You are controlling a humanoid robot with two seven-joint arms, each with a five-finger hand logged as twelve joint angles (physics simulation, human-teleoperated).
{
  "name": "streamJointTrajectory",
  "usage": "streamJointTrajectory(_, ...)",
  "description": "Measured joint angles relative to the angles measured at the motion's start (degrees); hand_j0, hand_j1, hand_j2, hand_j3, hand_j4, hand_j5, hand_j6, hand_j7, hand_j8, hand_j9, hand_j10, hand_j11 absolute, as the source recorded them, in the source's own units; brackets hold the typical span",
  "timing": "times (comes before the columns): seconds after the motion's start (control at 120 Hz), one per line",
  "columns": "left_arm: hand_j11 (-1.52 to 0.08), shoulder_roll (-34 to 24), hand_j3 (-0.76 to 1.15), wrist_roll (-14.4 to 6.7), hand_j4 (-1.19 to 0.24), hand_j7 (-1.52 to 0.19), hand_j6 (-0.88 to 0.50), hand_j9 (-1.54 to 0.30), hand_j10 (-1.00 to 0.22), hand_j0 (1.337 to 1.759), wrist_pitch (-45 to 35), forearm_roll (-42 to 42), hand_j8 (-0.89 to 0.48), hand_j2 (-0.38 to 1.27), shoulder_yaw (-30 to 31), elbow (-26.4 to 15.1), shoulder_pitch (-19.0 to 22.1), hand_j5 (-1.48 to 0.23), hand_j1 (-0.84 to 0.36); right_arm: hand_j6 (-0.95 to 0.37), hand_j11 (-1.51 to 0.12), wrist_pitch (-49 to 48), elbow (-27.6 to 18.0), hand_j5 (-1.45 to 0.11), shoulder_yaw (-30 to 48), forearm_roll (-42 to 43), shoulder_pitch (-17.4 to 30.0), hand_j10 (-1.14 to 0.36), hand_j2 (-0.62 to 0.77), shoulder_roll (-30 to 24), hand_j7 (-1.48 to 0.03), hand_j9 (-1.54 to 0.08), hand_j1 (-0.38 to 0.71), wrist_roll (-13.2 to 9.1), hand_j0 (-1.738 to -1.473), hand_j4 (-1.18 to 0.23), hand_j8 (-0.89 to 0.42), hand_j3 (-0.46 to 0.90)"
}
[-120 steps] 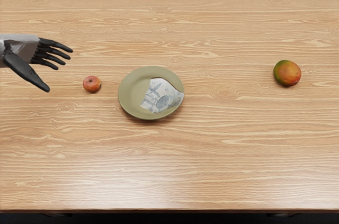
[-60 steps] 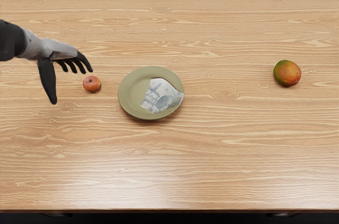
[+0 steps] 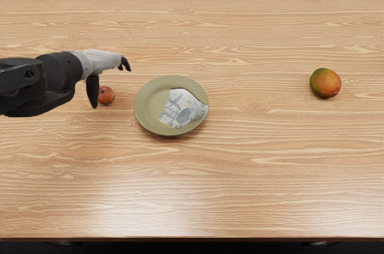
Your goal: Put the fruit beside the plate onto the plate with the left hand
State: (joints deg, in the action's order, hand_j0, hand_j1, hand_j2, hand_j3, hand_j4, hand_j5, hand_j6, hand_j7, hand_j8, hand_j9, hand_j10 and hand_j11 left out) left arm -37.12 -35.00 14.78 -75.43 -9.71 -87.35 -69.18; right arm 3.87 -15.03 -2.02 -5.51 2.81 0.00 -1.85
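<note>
1. The apple is small, red and round. It sits on the table just left of the plate, near it but not touching. This is the fruit to move; the mango is well apart at the right, so ignore it.
2. The left hand comes in from the left and hovers over the apple. It is open and holds nothing. The thumb hangs down right at the apple's left side, though I can't tell if it touches. The dark fingertips curl down slightly on the plate side, above and past the apple. The right hand is out of view.
3. Handling, as a guess: light, rigid, with smooth and probably slick skin. Being round, it will likely roll if nudged from one side only. It shouldn't be fragile under a moderate squeeze.
4. Where to grip: across the widest part, thumb on the left flank and fingers on the opposite, plate-side flank. Contact should be at or below mid-height so the apple doesn't squirt out upward. It is small against the hand, so a pinch with two or three fingers should do.
5. Risks: the thumb could push the apple toward the plate rim before the fingers close, or an off-centre pinch could let it spin out.
6. Plate: shallow and olive, with a patterned patch on its right half. The low rim means only a short lift over it. Release low so the apple doesn't roll off.
</note>
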Motion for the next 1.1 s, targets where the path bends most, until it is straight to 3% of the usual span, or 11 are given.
streamJointTrajectory(0.583, -0.45, 5.9, 0.00, 0.0, -0.35, -0.45, -0.35, -0.45, -0.35, 1.658, -2.9, -4.8, -0.35, 0.07, 2.7, 12.1, 2.5, -0.45, -0.07, -0.03, -0.04, 0.0, 0.0, -0.04, 0.0, 0.0, 0.0, -0.03, -0.01, 0.0, -0.04, -0.04, -0.31, 0.0, -1.658, -0.03, -0.03, 0.00)
streamJointTrajectory(1.1, -0.46, 9.0, 0.00, 0.0, -0.36, -0.46, -0.36, -0.46, -0.35, 1.658, -6.7, -5.9, -0.36, 0.07, 4.0, 14.9, 4.2, -0.46, -0.07, -0.03, -0.04, 0.0, 0.0, -0.04, 0.0, 0.0, 0.0, -0.03, -0.01, 0.0, -0.04, -0.04, -0.31, 0.0, -1.658, -0.03, -0.03, 0.00)
